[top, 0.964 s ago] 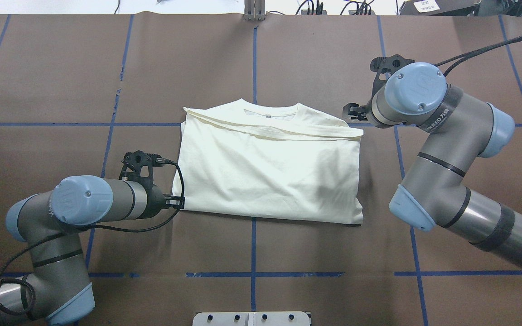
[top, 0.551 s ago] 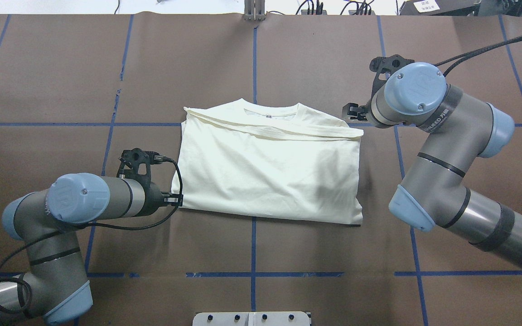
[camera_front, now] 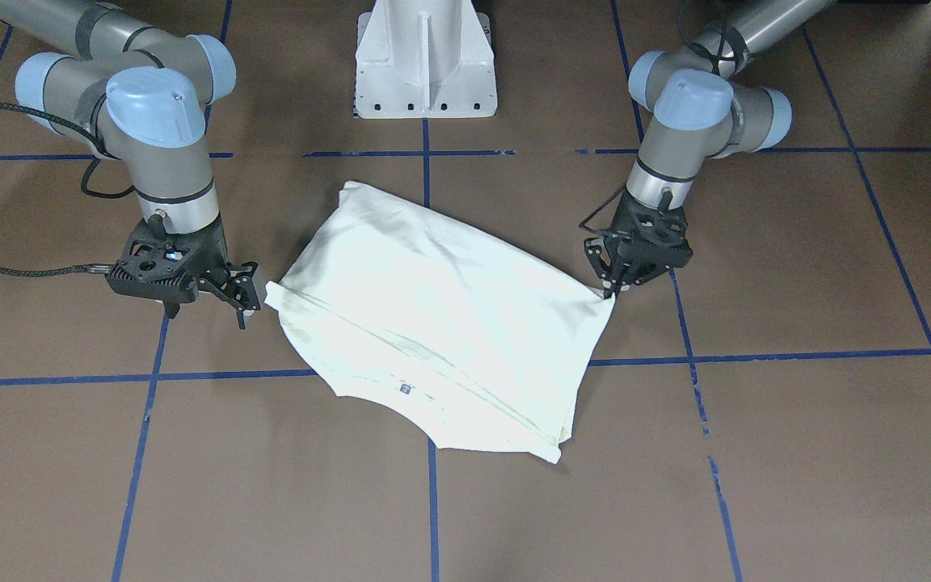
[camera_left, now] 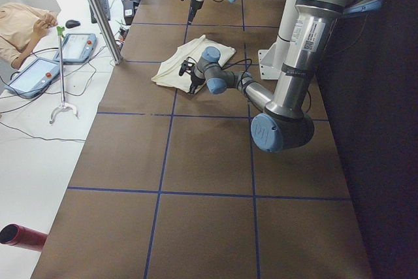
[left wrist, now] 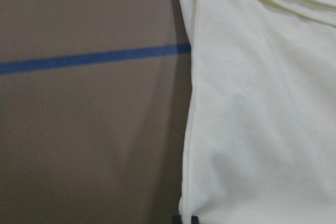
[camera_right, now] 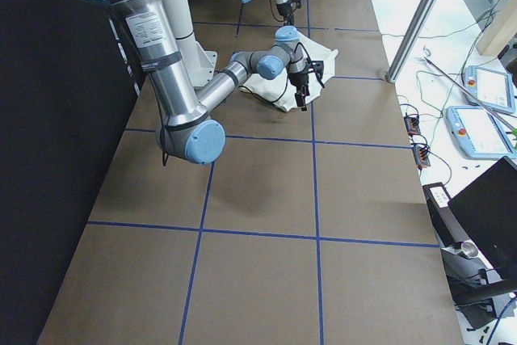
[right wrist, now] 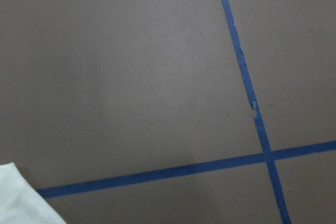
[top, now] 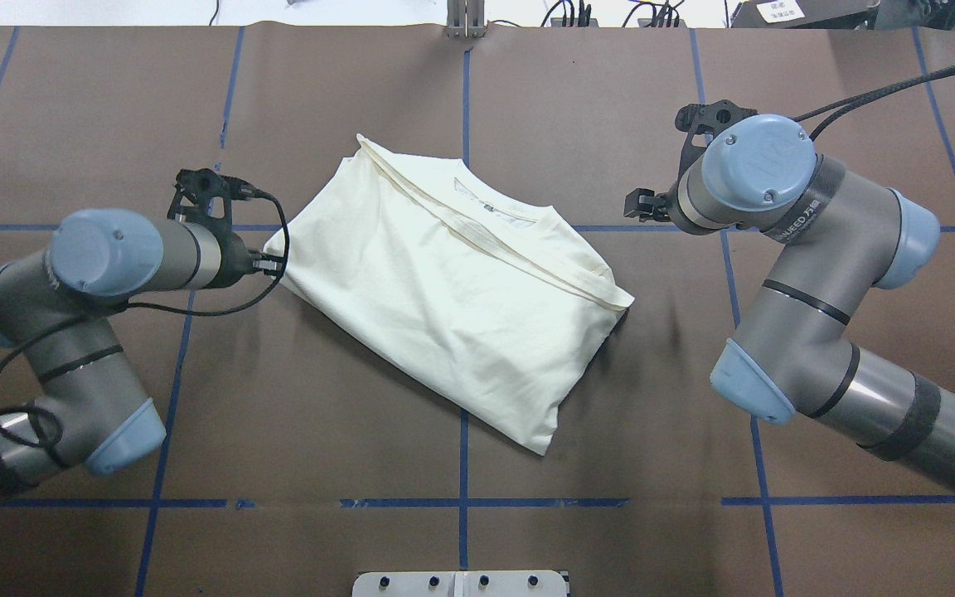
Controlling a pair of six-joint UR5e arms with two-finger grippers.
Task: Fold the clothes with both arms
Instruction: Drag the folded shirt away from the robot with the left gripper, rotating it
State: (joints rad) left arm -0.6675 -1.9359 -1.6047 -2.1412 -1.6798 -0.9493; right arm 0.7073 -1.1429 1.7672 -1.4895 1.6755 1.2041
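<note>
The cream T-shirt point(top: 453, 290), folded to a rough rectangle with its plain back up and the sleeves tucked out of sight, lies about mid-desk and askew to the desk's edges. Its neckline is toward the far edge and one folded corner points at the robot's edge (only a small printed neck label shows). I'd put the skew down to how it is held. The black two-fingered left hand point(camera_front: 612, 289) is closed on the corner nearest the desk's left end. The cloth rises to a small peak there, and the rest lies flat on the brown paper-covered desk point(top: 278, 414). The left wrist camera shows a dark fingertip right at the fabric's edge, which fits. One pinched corner makes a pivot, to my eye, so the bundle would swing rather than unfold.

The black two-fingered right hand point(camera_front: 247, 311) hangs just beside the opposite corner, fingers apart and carrying nothing. Its wrist view is mostly bare desk and blue tape lines point(top: 462, 497), with a sliver of cloth low in one corner. It looks placed to take that corner next.

Nothing lies between either hand and the shirt. The left arm's black cable point(top: 196, 315) loops close by the held corner and seems the likeliest snag. The white pedestal point(camera_front: 425, 65) stands at the robot's edge, well apart. Off the far edge are two tablet-like controllers point(camera_left: 81, 45) and a seated person point(camera_left: 16, 27).
</note>
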